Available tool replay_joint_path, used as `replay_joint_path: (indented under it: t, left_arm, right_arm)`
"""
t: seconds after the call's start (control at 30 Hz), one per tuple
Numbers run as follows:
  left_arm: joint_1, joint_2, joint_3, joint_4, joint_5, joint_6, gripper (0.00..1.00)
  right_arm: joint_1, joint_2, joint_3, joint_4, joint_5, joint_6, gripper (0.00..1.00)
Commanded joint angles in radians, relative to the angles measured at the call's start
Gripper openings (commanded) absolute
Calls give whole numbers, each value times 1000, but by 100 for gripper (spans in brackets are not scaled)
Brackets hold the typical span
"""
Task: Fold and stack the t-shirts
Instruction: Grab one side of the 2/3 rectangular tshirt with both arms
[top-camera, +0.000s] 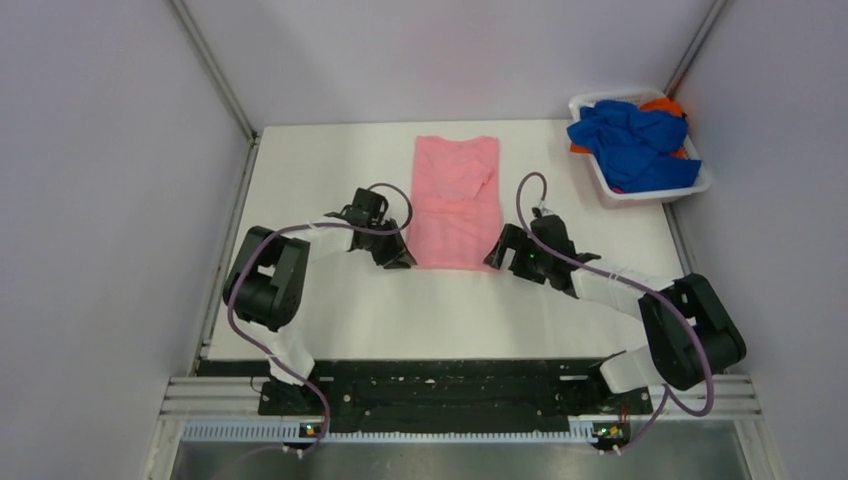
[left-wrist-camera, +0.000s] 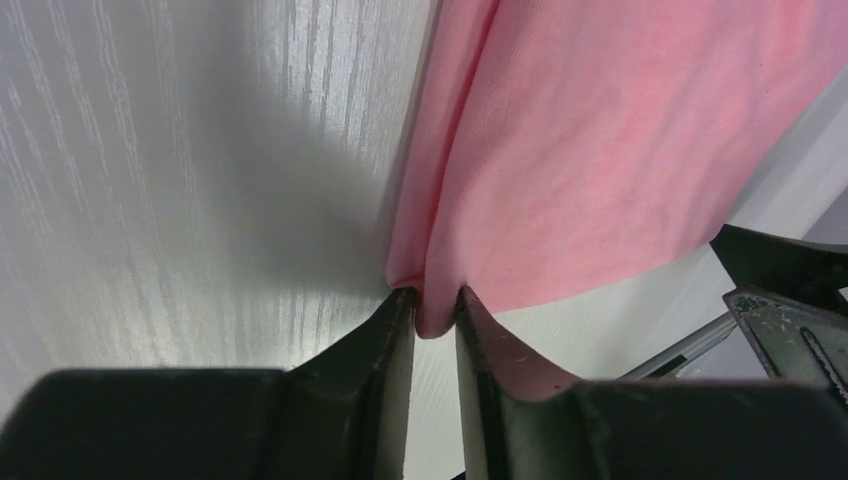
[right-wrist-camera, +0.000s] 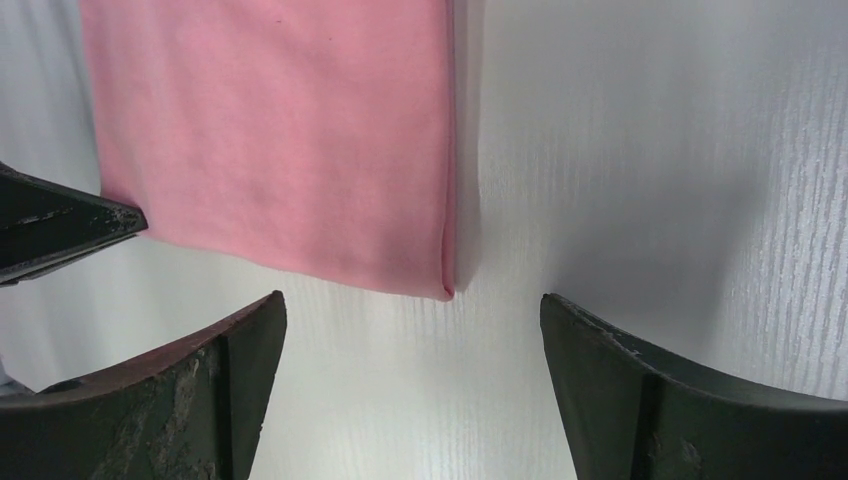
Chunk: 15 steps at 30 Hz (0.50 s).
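Note:
A light pink t-shirt (top-camera: 455, 200) lies folded into a long narrow strip on the white table, running from far to near. My left gripper (top-camera: 403, 256) is at its near left corner, shut on a pinch of the pink cloth (left-wrist-camera: 437, 318). My right gripper (top-camera: 497, 258) is at the near right corner, open and empty, with that corner (right-wrist-camera: 440, 285) just ahead of the gap between its fingers. Royal blue t-shirts (top-camera: 635, 140) and an orange one (top-camera: 664, 104) lie bundled in the basket.
A white plastic basket (top-camera: 646, 192) stands at the far right corner of the table (top-camera: 330, 300). Grey walls close in on the left, the back and the right. The black arm rail runs along the near edge.

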Motion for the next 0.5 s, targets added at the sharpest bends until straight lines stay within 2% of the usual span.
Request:
replay_joint_path:
  t: [0.0, 0.03, 0.1, 0.17, 0.4, 0.47]
  left_arm:
    - [-2, 45, 5, 18, -22, 2, 23]
    - [-1, 48, 5, 18, -23, 3, 18]
    - [-2, 55, 9, 14, -23, 5, 1]
    - [0, 58, 9, 13, -19, 8, 0]
    - [-1, 18, -28, 26, -37, -1, 0]
    - [-1, 7, -41, 32, -40, -7, 0]
  right_arm:
    - [27, -3, -13, 33, 20, 14, 95]
    - [32, 2, -15, 36, 25, 17, 94]
    - [40, 13, -19, 45, 37, 30, 91]
    - [49, 25, -24, 70, 49, 46, 86]
    - [73, 101, 10, 67, 74, 56, 55]
    - [78, 110, 9, 68, 73, 58, 41]
